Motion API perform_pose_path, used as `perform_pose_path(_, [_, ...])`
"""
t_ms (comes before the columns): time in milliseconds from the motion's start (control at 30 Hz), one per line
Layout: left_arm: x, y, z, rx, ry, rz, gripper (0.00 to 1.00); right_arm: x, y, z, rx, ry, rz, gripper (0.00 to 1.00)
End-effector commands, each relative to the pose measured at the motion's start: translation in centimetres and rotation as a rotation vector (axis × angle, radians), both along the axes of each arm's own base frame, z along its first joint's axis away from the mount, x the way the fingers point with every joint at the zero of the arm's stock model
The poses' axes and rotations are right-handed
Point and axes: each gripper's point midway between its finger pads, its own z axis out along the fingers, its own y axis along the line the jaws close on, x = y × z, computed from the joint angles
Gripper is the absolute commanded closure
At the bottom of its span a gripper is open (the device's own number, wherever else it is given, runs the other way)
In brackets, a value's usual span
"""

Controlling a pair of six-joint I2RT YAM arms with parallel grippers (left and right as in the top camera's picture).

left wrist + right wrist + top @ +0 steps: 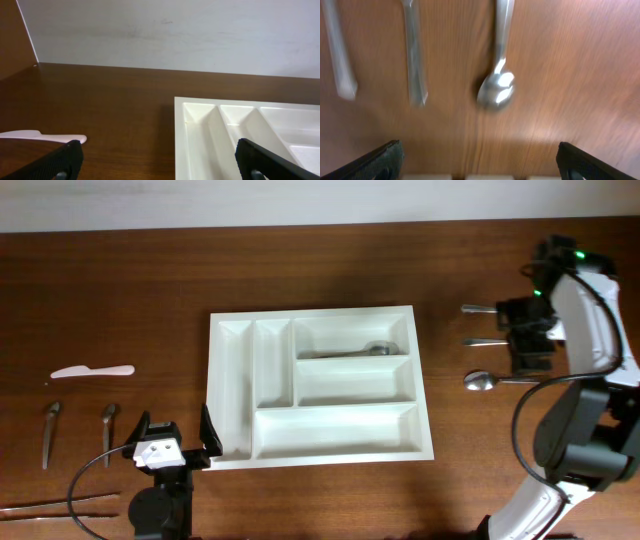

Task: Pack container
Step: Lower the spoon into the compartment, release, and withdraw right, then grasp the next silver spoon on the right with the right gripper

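Observation:
The white five-compartment tray (212, 380) lies mid-table; a metal spoon (365, 350) rests in its top wide compartment. My left gripper (175, 432) is open and empty at the tray's front-left corner. In the left wrist view, the jaws (157, 162) frame bare wood and the tray's left edge (200, 130). My right gripper (525, 340) is open and empty above cutlery on the right: a spoon (482, 381) and two metal handles (478, 309), (482, 341). In the right wrist view, the spoon (496, 92) and the handles (415, 65), (340, 65) lie beyond the open jaws (477, 160).
A white plastic knife (92, 371) lies at the left and also shows in the left wrist view (45, 136). Two small metal spoons (50, 430), (107, 425) lie below it. A pair of thin metal sticks (60, 505) lies at the front left edge.

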Motion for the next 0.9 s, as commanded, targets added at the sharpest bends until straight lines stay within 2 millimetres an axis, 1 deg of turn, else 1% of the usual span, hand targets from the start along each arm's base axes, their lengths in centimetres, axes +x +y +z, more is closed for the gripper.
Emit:
perform_pose_path(0, [0.0, 0.0, 0.0, 0.019, -0.002, -0.005, 0.01, -1.6, -2.6, -1.4, -0.043, 0.032, 0.08, 0.01])
perform_pose_path(100, [0.0, 0.0, 0.0, 0.019, -0.002, -0.005, 0.01, -2.5, -3.2, -2.8, -0.031, 0.052, 0.081, 0.01])
perform_pose_path(267, [0.0, 0.0, 0.0, 0.019, -0.002, -0.005, 0.01, -3.4, -2.7, -4.8, -0.01, 0.069, 0.082, 0.01])
perform_pose_path(333, [0.0, 0.0, 0.0, 0.019, -0.002, -0.005, 0.01, -3.2, -2.4, -5.7, 0.007, 0.049, 0.093, 0.01])
perform_pose_path(433, [0.0, 0.0, 0.0, 0.019, -0.002, -0.005, 0.01, -2.3, -1.9, -7.3, 0.029, -0.008, 0.144, 0.01])
perform_pose_path(500, [0.0, 0.0, 0.0, 0.019, -0.002, -0.005, 0.01, -2.3, -1.9, -7.9, 0.028, -0.017, 0.148, 0.01])
perform_pose_path(567, [0.0, 0.0, 0.0, 0.019, -0.002, -0.005, 0.01, -2.2, -2.0, -8.1, 0.025, -0.025, 0.147, 0.01])
perform_pose_path(733, [0.0, 0.0, 0.0, 0.019, -0.002, -0.005, 0.01, -1.0, -2.1, -8.0, 0.021, -0.073, 0.148, 0.01])
perform_pose_path(867, [0.0, 0.0, 0.0, 0.019, -0.002, -0.005, 0.01, -0.6, -2.2, -8.0, 0.015, -0.088, 0.153, 0.01])
